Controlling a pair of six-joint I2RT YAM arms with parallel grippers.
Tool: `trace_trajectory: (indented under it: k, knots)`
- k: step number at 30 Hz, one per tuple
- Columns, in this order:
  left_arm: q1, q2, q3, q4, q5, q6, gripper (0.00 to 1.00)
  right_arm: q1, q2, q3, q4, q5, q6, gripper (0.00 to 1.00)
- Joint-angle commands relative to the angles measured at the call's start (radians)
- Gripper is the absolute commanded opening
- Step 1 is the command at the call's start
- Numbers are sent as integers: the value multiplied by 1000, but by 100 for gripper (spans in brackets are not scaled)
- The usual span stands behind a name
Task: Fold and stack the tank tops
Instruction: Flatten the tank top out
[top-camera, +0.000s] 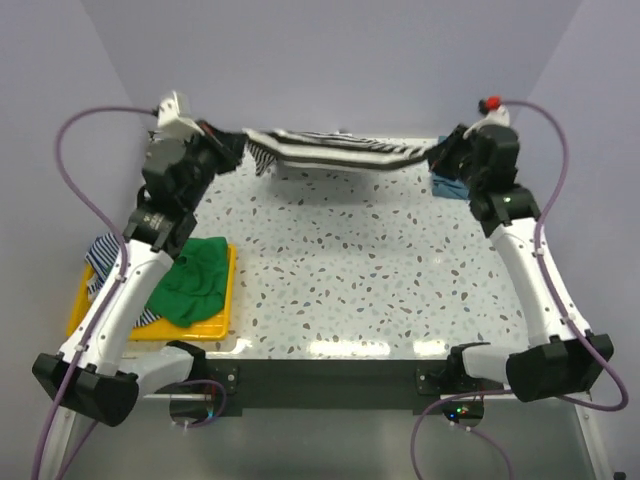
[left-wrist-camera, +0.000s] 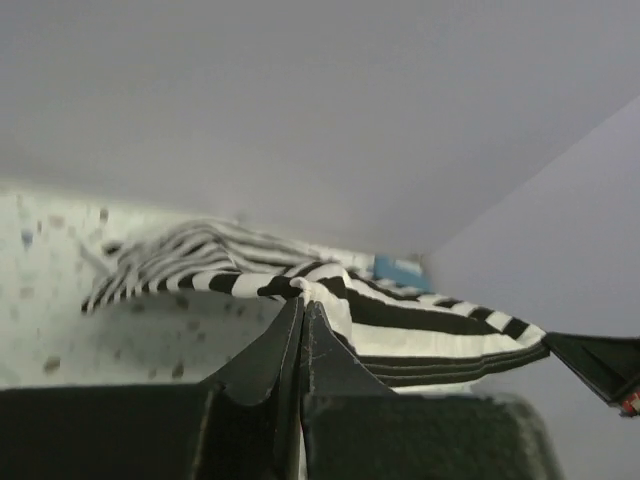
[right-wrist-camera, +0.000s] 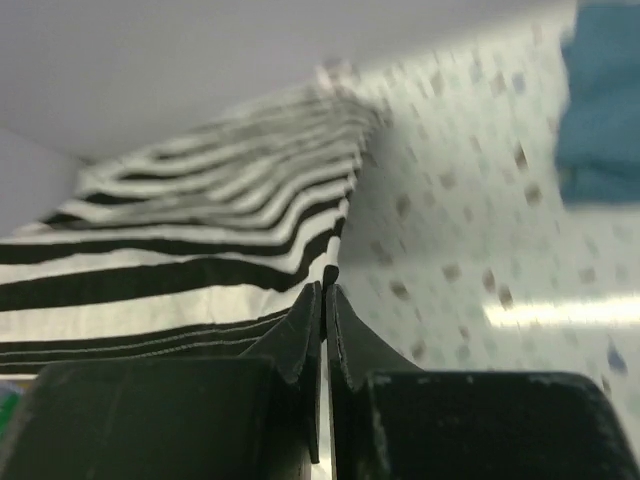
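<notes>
The black-and-white striped tank top (top-camera: 335, 148) hangs stretched in the air between my two grippers at the far edge of the table. My left gripper (top-camera: 232, 147) is shut on its left end, seen in the left wrist view (left-wrist-camera: 303, 297) with cloth (left-wrist-camera: 440, 335) pinched at the fingertips. My right gripper (top-camera: 440, 152) is shut on its right end, seen in the right wrist view (right-wrist-camera: 326, 287) with the striped cloth (right-wrist-camera: 180, 250) to its left. A teal-blue tank top (top-camera: 449, 186) lies at the far right, partly hidden by my right arm; it also shows in the right wrist view (right-wrist-camera: 600, 110).
A yellow tray (top-camera: 222, 318) at the near left holds a green tank top (top-camera: 195, 280) and a thin blue-striped one (top-camera: 103, 255), partly under my left arm. The speckled white table (top-camera: 350, 260) spreads between the arms. Grey walls close in behind and at both sides.
</notes>
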Motion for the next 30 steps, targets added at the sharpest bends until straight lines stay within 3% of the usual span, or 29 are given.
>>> trace_trajectory:
  k: [1, 3, 5, 6, 7, 8, 10, 13, 17, 23, 27, 29, 30]
  knots:
    - [-1, -51, -351, 2, 136, -122, 0, -9, -31, -290, -86, 36, 21, 0]
    - [-19, -77, -562, -1, 162, -152, 0, -35, -62, -481, -85, 42, 19, 2]
    - [-41, -111, -720, 2, 205, -164, 1, -63, -76, -608, -100, 47, 32, 11]
    - [-65, -120, -762, -1, 216, -175, 7, -81, -79, -639, -100, 47, 32, 16]
    - [-82, -145, -799, 11, 248, -184, 16, -89, -82, -663, -105, 47, 32, 32]
    - [-120, -156, -840, 11, 248, -203, 31, -94, -90, -691, -106, 47, 32, 40]
    - [-151, -183, -841, -36, 221, -206, 39, -98, -98, -693, -125, 57, 21, 61]
    - [-162, -193, -775, -125, 169, -188, 45, -98, -115, -644, -168, 87, 7, 70]
    - [-162, -133, -643, -201, 84, -149, 46, -97, -135, -607, -166, 64, 1, 70]
    - [-156, 148, -473, -83, 96, -76, 39, -71, -61, -658, -64, 42, 65, 67]
    - [-161, 439, -289, -69, 99, -16, 35, -72, 107, -587, -17, 116, 70, 65]
    - [-161, 537, -207, -75, 104, -10, 32, -74, 280, -474, -5, 151, 67, 63]
    - [-161, 557, -207, -79, 104, -10, 32, -72, 281, -473, -5, 160, 67, 63]
